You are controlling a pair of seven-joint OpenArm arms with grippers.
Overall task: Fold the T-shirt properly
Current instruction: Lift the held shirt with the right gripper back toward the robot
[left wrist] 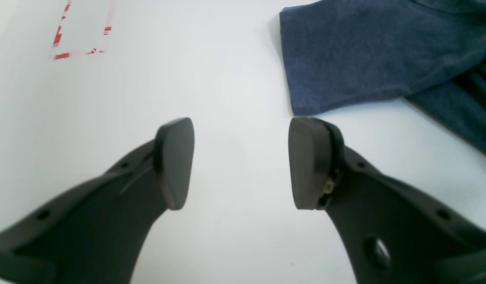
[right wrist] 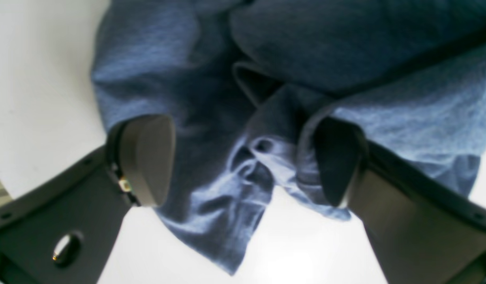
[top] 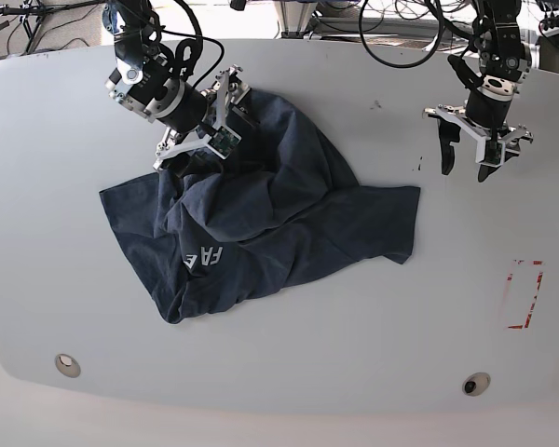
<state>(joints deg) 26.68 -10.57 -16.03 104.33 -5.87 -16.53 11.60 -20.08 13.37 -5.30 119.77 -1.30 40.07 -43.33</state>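
The dark navy T-shirt [top: 289, 223] lies crumpled on the white table [top: 373, 317], left of centre, with white lettering [top: 203, 256] showing near its front. My right gripper [top: 205, 126] is at the shirt's far upper edge. In the right wrist view the right gripper [right wrist: 243, 157] stands open, with bunched T-shirt [right wrist: 187, 59] fabric between the jaws and a fold lying against the right-hand finger [right wrist: 337, 161]. My left gripper [top: 466, 168] hangs over bare table to the right of the shirt. The left gripper [left wrist: 241, 134] is open and empty, a T-shirt [left wrist: 345, 59] sleeve edge just beyond one fingertip.
A rectangle of red tape [top: 524, 293] marks the table at the right, also seen as the red tape [left wrist: 83, 31] in the left wrist view. Two round fittings [top: 67, 364] [top: 476, 384] sit near the front edge. Cables run along the back.
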